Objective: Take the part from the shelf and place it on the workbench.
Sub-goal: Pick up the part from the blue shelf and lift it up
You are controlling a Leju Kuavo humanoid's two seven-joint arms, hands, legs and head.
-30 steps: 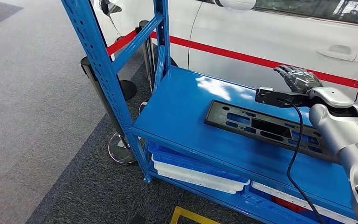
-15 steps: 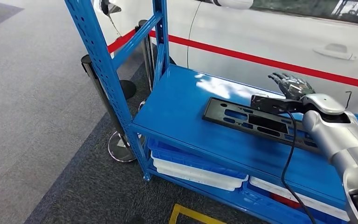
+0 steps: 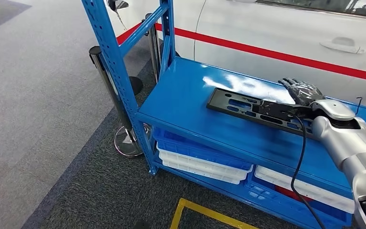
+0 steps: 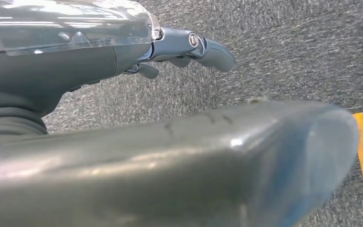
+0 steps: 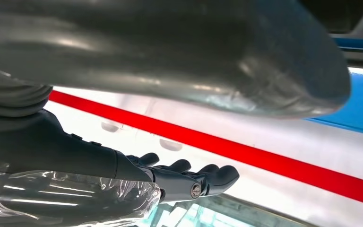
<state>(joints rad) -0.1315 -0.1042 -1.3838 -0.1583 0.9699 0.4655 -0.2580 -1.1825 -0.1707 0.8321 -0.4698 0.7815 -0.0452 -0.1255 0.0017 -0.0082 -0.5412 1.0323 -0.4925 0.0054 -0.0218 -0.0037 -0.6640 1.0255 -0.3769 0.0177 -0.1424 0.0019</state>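
A long flat black part [image 3: 248, 108] with several cut-outs lies on the top blue shelf [image 3: 190, 109] in the head view. My right hand [image 3: 301, 90] hovers over the part's right end with fingers stretched out and apart, holding nothing. In the right wrist view the right hand [image 5: 179, 177] shows flat, straight fingers with the white car behind. My left hand [image 4: 189, 47] appears in the left wrist view hanging over grey carpet, fingers loosely extended and empty.
A white car [image 3: 286, 28] with a red stripe stands just behind the shelf. Blue uprights [image 3: 109, 52] frame the shelf's left end. White and blue trays [image 3: 200, 162] fill the lower level. A stanchion post [image 3: 106, 81] stands left of the rack. Yellow floor tape [image 3: 205, 212] runs in front.
The camera has shifted, so the shelf sits slightly differently in view. My right hand has come down slightly, still over the part's right end.
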